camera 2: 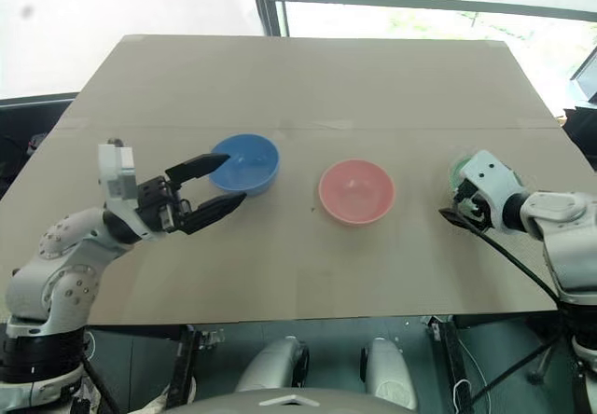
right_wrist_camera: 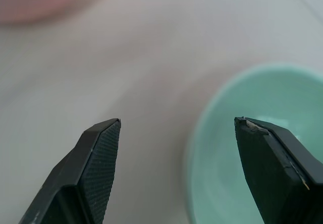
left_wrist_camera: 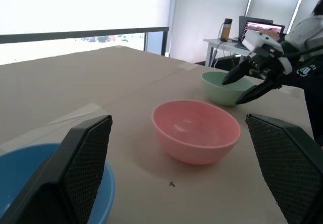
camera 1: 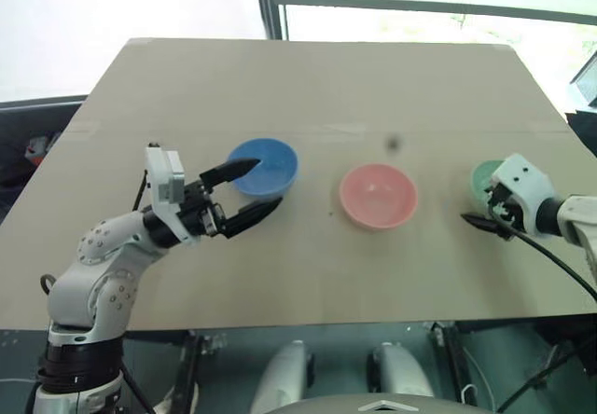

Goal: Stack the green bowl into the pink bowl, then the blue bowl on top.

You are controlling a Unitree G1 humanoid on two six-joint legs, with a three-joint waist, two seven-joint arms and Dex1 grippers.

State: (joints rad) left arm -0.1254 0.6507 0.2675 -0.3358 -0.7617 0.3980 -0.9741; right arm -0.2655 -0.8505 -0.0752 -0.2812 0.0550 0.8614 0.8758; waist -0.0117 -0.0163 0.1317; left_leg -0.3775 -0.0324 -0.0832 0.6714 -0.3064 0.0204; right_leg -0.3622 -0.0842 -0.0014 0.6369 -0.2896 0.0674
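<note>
- The right gripper [right_wrist_camera: 176, 171] has its two fingers [right_wrist_camera: 96, 168] wide apart. Nothing is between them. One finger is over the bare table and the other is over the inside of the green bowl [right_wrist_camera: 262, 153], so the near rim lies below the gap.
- In the head views the right gripper [camera 2: 459, 211] is at the right side of the table [camera 2: 308, 88], at the near edge of the green bowl [camera 1: 485, 177]. The wrist hides most of this bowl. Whether a fingertip touches the rim, one cannot tell.
- The left gripper [camera 1: 244, 195] also has its fingers apart and holds nothing. Its upper finger reaches over the near rim of the blue bowl [camera 1: 266, 166], and the lower finger is just in front of the bowl.
- The pink bowl [camera 1: 377, 194] stands upright and empty in the middle, between the blue bowl and the green bowl, well apart from both. All three bowls are separate on the table.
- The step in hand seems to be the first one: taking the green bowl. No stacking is done yet.
- The next move probably calls for lowering the right fingers on both sides of the rim, closing on the thin wall, then lifting and carrying the bowl to the pink bowl.
- The glossy rim may slip if the grip is shallow.
</note>
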